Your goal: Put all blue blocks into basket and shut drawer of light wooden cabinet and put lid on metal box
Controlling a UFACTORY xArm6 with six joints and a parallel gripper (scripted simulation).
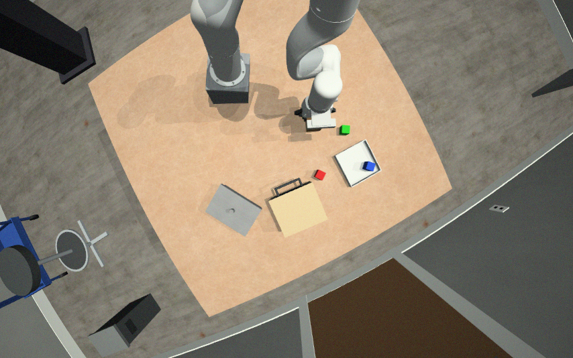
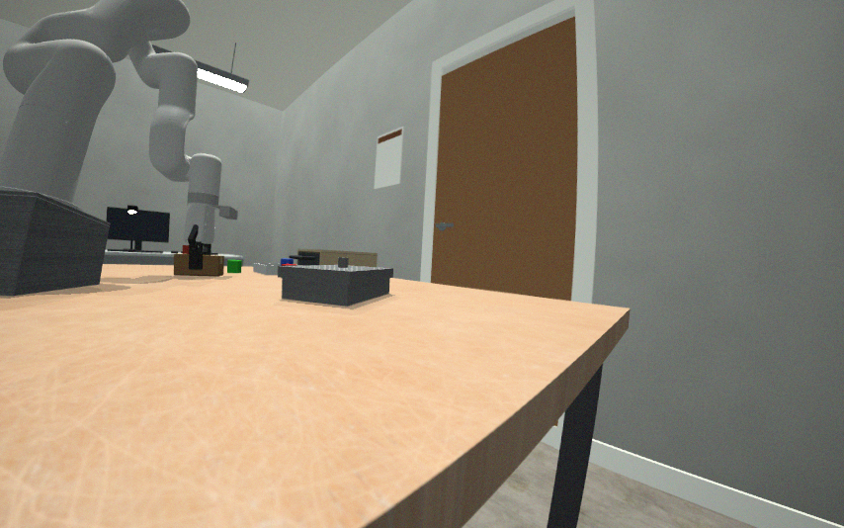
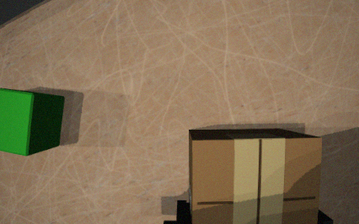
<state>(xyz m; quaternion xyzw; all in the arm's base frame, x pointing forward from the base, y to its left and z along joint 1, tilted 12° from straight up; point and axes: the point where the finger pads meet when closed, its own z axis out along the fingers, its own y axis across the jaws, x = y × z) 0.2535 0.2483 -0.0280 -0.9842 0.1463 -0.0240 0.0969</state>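
My gripper [image 1: 316, 111] [image 2: 196, 259] [image 3: 254, 216] points down and is shut on a taped brown cardboard box [image 2: 180, 264] [image 3: 214, 168], one finger against each side. The box stands on the table; what is in or under it is hidden. A blue block [image 1: 369, 165] [image 2: 287, 261] lies inside the white basket [image 1: 347, 167], near its right side. The light wooden cabinet [image 1: 297, 208] [image 2: 353, 256] shows no open drawer gap from above; its dark handle [image 1: 288, 186] faces the arm. The grey metal box [image 2: 313, 287] has its lid [image 1: 239, 218] on.
A green block [image 1: 345, 129] [image 2: 233, 266] [image 3: 6, 120] stands beside the cardboard box, between it and the basket. A red block [image 1: 319, 174] lies between the cabinet handle and the basket. The metal box stands beside the cabinet, farther from the basket.
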